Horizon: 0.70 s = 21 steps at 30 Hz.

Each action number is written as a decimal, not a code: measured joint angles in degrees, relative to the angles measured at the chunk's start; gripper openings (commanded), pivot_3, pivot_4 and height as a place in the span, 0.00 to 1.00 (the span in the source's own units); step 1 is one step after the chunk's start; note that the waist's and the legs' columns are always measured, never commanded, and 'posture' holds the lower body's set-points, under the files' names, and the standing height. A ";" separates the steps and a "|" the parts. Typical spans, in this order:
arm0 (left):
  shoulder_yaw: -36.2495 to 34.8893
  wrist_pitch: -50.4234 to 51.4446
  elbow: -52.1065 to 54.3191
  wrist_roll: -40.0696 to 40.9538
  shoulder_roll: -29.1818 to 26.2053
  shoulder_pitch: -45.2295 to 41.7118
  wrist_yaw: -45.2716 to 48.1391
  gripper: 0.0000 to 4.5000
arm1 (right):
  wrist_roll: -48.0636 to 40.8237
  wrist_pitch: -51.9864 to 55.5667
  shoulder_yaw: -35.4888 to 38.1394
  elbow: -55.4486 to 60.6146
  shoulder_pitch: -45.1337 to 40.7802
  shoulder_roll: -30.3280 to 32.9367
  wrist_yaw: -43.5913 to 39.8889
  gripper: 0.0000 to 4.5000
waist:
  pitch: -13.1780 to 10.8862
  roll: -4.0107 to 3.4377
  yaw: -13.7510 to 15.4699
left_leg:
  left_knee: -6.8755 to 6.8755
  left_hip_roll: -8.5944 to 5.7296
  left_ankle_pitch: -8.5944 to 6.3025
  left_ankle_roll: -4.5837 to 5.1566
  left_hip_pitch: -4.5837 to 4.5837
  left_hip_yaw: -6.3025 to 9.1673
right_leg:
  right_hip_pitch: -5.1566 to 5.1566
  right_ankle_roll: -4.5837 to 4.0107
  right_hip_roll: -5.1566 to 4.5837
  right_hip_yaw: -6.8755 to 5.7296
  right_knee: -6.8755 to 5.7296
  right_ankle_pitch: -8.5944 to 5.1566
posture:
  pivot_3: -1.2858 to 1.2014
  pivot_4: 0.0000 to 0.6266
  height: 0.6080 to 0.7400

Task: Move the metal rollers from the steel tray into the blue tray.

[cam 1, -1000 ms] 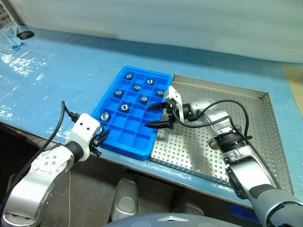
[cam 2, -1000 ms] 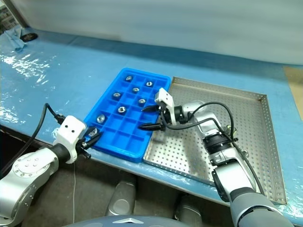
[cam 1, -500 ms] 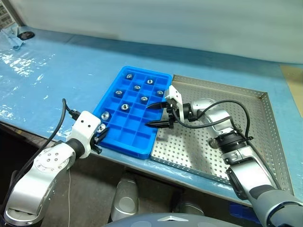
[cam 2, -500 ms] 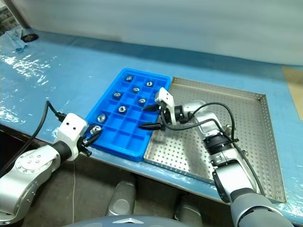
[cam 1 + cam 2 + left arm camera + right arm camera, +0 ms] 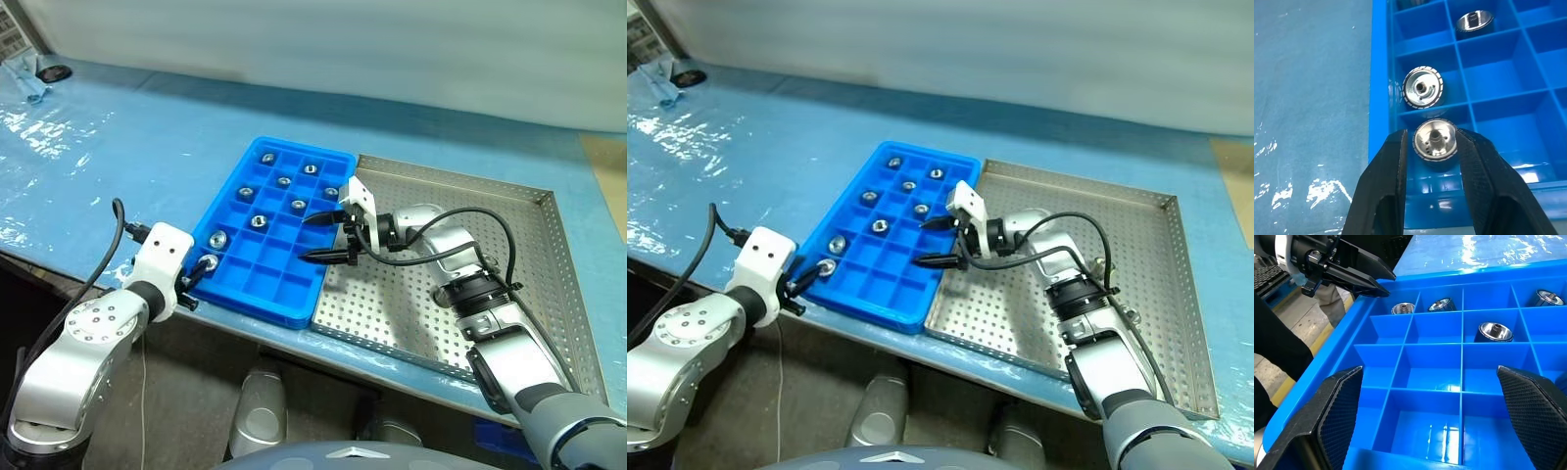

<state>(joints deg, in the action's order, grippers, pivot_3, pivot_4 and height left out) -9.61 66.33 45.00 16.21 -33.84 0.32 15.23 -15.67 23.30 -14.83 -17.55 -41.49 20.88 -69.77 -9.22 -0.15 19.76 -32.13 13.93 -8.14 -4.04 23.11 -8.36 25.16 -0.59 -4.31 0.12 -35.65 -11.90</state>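
Observation:
The blue tray (image 5: 263,300) lies left of the steel tray (image 5: 441,323), their edges touching. Several metal rollers (image 5: 259,221) sit in separate compartments of the blue tray. My left gripper (image 5: 1435,147) is part open, its fingertips by one roller (image 5: 1435,139) in the tray's near-left corner compartment (image 5: 207,263); I cannot tell whether the roller rests on the floor of it. Another roller (image 5: 1422,88) lies in the compartment just beyond. My right gripper (image 5: 323,238) hangs open over the blue tray's right edge, nothing between its fingers (image 5: 1337,411). The steel tray's perforated floor shows rollers beside my right forearm.
Both trays sit on a table under a blue plastic sheet (image 5: 118,147), close to its front edge. A black cable (image 5: 460,230) loops over my right forearm above the steel tray. A small dark object (image 5: 51,70) lies at the table's far left.
My left gripper has shifted left along the tray's near edge and tipped downward, leaving the roller in the corner compartment. The right arm has stayed still.

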 measured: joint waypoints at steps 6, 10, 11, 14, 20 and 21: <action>1.59 1.43 -1.48 -0.30 0.59 -2.10 -1.26 0.36 | 0.00 0.26 0.00 0.23 0.75 0.00 0.54 1.00 | 0.00 -0.01 -0.11 | 0.00 0.00 0.01 -0.01 -0.03 0.00 | 0.01 0.00 0.00 0.00 -0.05 0.00 | 0.72 0.24 1.00; 3.30 2.83 -2.77 -0.59 0.58 -4.27 -1.56 0.36 | -0.01 0.54 0.03 0.45 0.87 0.10 0.92 1.00 | 0.00 -0.01 -0.09 | -0.03 0.00 0.01 -0.01 -0.02 0.01 | 0.01 0.00 0.00 0.00 -0.06 0.01 | 0.71 0.24 1.00; 3.47 3.37 -3.01 -0.54 0.59 -4.77 -1.53 0.36 | -0.01 0.58 0.04 0.52 0.90 0.10 1.00 1.00 | 0.00 -0.01 -0.10 | -0.04 0.00 0.01 -0.02 -0.01 0.01 | 0.01 -0.01 0.00 0.00 -0.06 0.01 | 0.71 0.24 1.00; 4.07 6.11 -3.87 -0.20 0.71 -6.89 -1.47 0.36 | -0.02 0.71 0.07 0.82 1.05 0.14 1.27 1.00 | 0.00 -0.01 -0.10 | -0.04 0.00 0.01 -0.02 0.00 0.01 | 0.01 -0.01 0.00 -0.01 -0.06 0.01 | 0.71 0.24 1.00; 8.50 17.01 -4.45 1.06 -3.59 -13.99 -0.74 0.36 | -0.03 0.96 0.16 1.88 1.73 0.31 1.57 1.00 | 0.02 -0.04 -0.25 | -0.04 -0.01 0.03 -0.05 -0.03 0.01 | 0.02 -0.02 0.01 0.00 -0.08 0.01 | 0.71 0.24 1.00; 8.63 18.25 -4.45 1.19 -3.71 -14.59 -0.66 0.36 | -0.03 0.96 0.16 1.93 1.73 0.31 1.62 1.00 | 0.03 -0.06 -0.45 | -0.03 -0.05 0.03 -0.05 -0.03 -0.01 | 0.03 -0.01 0.00 0.01 -0.07 0.01 | 0.71 0.24 1.00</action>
<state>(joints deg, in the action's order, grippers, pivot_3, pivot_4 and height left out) -0.98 84.59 40.56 17.40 -37.56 -14.27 14.58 -15.69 24.26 -14.67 -15.62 -39.75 21.20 -68.15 -9.19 -0.21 19.31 -32.16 13.88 -8.11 -4.09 23.08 -8.37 25.19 -0.61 -4.31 0.13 -35.72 -11.89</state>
